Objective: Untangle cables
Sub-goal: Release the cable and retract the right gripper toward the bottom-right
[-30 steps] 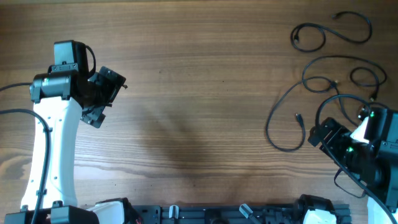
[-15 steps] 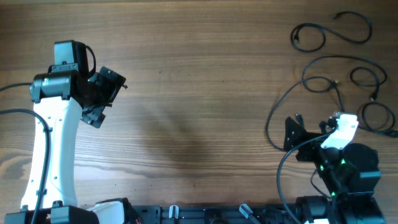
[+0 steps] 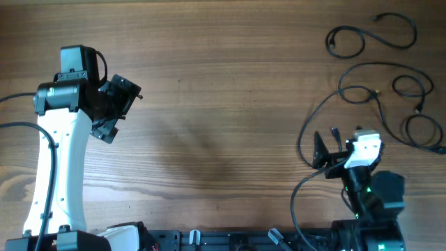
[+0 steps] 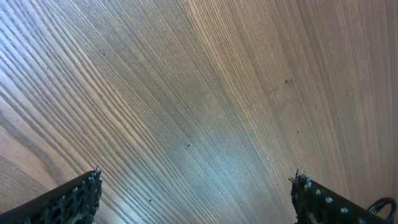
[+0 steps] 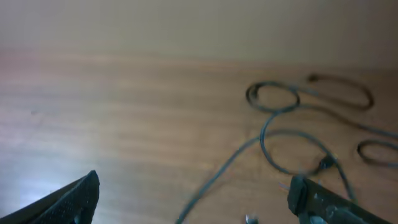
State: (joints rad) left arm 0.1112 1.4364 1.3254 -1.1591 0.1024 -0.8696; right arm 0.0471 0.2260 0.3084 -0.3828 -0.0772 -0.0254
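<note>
Lying just ahead of right end effector (image 5: 193, 202), cables (image 3: 376, 93) spread loose; jaws apart, empty.

1. This looks like a robotics lab or test bench, not a home or a shop.
2. A white left arm (image 3: 59, 164) and a black right arm (image 3: 376, 199) stand on a black mounting rail (image 3: 230, 240) along the near edge of a wood-grain table (image 3: 223, 77).
3. A thick black wire (image 3: 15, 125) runs to the left arm, and a green light (image 3: 361, 187) glows on the right arm.
4. Thin black cables (image 3: 362, 90) lie in loose loops at the table's far right, like laid-out test pieces.
</note>
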